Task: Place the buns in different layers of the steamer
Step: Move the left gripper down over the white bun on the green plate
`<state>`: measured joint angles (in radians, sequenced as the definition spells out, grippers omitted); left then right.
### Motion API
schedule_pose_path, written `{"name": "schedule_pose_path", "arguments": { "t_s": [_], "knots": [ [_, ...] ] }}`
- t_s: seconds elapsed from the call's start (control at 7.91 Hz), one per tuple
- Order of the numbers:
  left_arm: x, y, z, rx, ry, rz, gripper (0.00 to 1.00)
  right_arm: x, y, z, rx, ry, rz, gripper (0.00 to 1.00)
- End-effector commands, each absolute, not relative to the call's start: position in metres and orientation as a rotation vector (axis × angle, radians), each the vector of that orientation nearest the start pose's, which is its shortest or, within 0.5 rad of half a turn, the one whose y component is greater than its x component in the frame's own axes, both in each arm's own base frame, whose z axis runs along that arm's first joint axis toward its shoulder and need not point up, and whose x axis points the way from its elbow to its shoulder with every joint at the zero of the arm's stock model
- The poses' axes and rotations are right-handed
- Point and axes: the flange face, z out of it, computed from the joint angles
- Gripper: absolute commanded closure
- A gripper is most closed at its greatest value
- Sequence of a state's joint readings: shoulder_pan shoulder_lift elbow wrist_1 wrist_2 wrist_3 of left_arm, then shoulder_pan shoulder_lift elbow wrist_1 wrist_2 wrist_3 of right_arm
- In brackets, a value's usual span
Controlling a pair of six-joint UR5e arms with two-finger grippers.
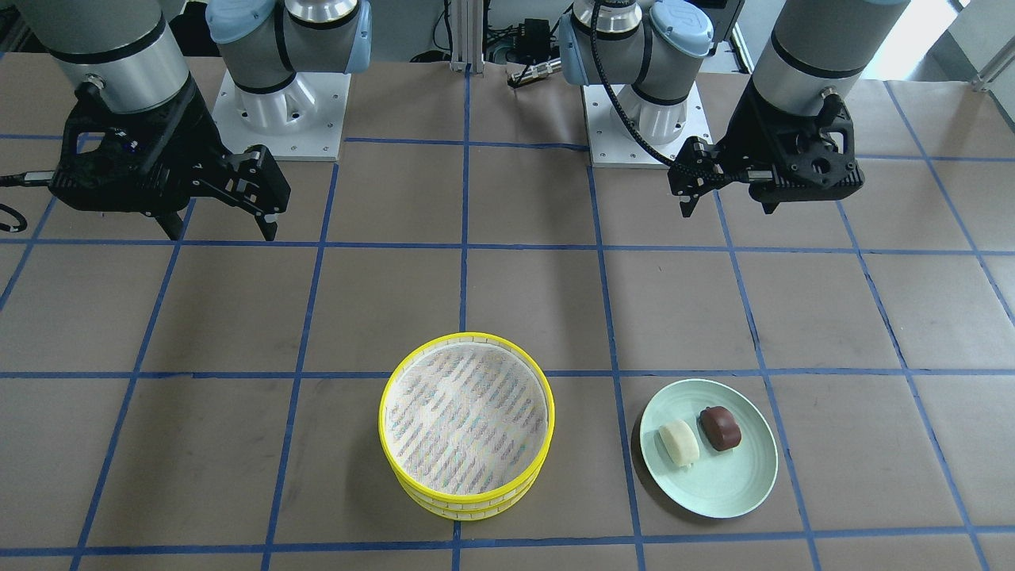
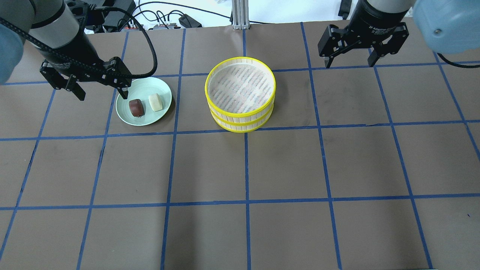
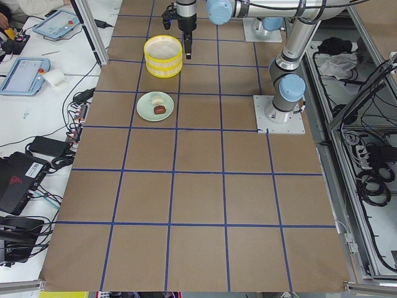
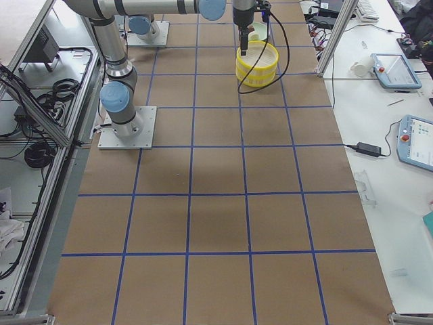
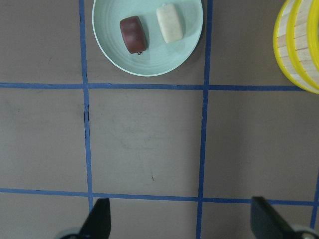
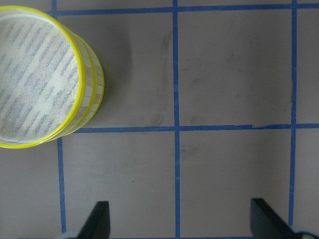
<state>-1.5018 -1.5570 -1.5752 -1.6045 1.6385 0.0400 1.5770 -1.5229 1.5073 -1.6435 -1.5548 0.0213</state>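
As the cream-white bun (image 2: 155, 102) and reddish-brown bun (image 2: 136, 107) lie on the green plate (image 2: 129, 118) just beside the wide-open, empty left gripper (image 2: 102, 93) (the right gripper (image 2: 348, 64), equally wide, hangs beyond the stacked steamer trays (image 2: 240, 59)), the left arm is nearer.

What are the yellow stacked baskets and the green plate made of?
Yellow-rimmed stacked steamer trays: pale slatted walls, likely bamboo or imitation; the mesh floor looks woven. Pale green round plate: smooth, matte, faintly ringed, probably plastic or melamine.
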Motion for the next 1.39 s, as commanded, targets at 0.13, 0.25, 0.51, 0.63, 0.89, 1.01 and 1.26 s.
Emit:
{"name": "schedule_pose_path", "arguments": {
  "t_s": [0.13, 0.25, 0.51, 0.63, 0.89, 1.01, 1.26],
  "knots": [
    [-0.09, -0.493, 0.487, -0.043, 3.066, 0.049, 0.0, 0.138, -0.52, 0.502, 0.023, 3.119, -0.136, 0.0],
    [-0.087, -0.495, 0.485, -0.055, 3.067, 0.054, 0.0, 0.138, -0.52, 0.502, 0.023, 3.121, -0.134, 0.0],
    [-0.083, -0.508, 0.471, -0.059, 3.068, 0.064, 0.0, 0.138, -0.52, 0.502, 0.023, 3.119, -0.136, 0.0],
    [-0.081, -0.534, 0.45, -0.046, 3.064, -0.031, 0.0, 0.138, -0.52, 0.502, 0.023, 3.119, -0.136, 0.0],
    [-0.078, -0.588, 0.397, -0.095, 3.064, -0.179, 0.02, 0.139, -0.52, 0.502, 0.039, 3.115, -0.133, 0.0],
    [-0.077, -0.601, 0.38, -0.1, 3.063, -0.192, 0.07, 0.138, -0.52, 0.502, 0.03, 3.119, -0.134, 0.0],
    [-0.075, -0.618, 0.344, -0.158, 3.062, -0.17, 0.12, 0.139, -0.52, 0.502, 0.025, 3.116, -0.133, 0.0]
  ]
}}
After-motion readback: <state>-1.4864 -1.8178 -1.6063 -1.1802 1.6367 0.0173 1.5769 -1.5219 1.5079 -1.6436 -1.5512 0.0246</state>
